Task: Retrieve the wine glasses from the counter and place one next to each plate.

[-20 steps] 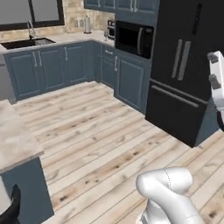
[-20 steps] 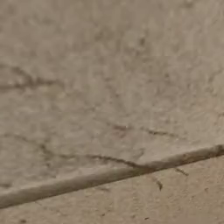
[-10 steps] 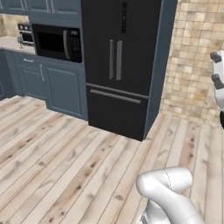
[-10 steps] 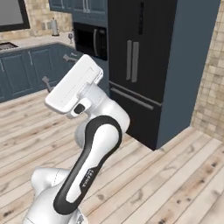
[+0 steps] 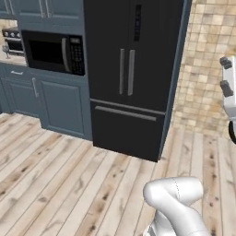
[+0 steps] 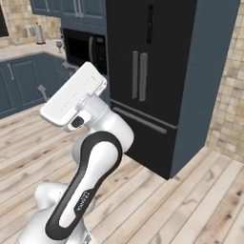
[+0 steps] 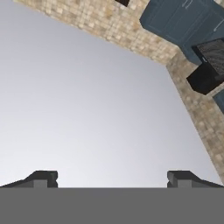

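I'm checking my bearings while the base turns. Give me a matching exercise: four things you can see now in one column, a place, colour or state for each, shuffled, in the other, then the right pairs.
Things:
1. fridge
2. microwave
3. gripper
4. floor

Descriptions:
A. pale wooden planks
B. open, nothing between the fingers
C. tall, black, two upright handles at its middle
D. built in among dark blue cabinets, left of the fridge

Pairs: 1-C, 2-D, 3-B, 4-A
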Robot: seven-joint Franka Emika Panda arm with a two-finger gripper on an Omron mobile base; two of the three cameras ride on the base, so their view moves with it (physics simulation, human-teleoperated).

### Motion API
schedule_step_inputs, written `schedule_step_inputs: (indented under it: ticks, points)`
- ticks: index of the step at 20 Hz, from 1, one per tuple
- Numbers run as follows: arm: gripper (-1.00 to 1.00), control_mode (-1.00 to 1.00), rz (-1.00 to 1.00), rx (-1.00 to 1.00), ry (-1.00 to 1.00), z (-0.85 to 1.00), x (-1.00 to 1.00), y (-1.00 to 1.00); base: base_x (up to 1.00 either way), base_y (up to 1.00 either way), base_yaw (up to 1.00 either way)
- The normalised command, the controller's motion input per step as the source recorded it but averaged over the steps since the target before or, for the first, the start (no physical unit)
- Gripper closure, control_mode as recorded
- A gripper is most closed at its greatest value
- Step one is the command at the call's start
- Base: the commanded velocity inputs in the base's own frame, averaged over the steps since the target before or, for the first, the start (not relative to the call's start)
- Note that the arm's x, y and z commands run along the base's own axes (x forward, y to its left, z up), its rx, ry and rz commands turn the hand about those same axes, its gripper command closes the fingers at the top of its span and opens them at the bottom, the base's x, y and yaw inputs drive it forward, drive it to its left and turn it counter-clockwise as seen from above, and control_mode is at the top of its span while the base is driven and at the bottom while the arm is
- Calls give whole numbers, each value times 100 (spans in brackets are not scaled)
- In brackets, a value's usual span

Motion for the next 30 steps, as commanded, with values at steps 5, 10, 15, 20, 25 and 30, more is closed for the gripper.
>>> schedule_step_inputs:
  ticks: [5,10,15,20,25,30]
  points:
    - [-100,100,0,0,0,0,0,0,100,-30,1]
    - [-100,100,0,0,0,0,0,0,100,50,-8]
    - [-100,100,0,0,0,0,0,0,100,100,-23]
    - [-100,100,0,0,0,0,0,0,100,100,-27]
    - [-100,100,0,0,0,0,0,0,65,100,-21]
    - [-100,100,0,0,0,0,0,0,0,100,-13]
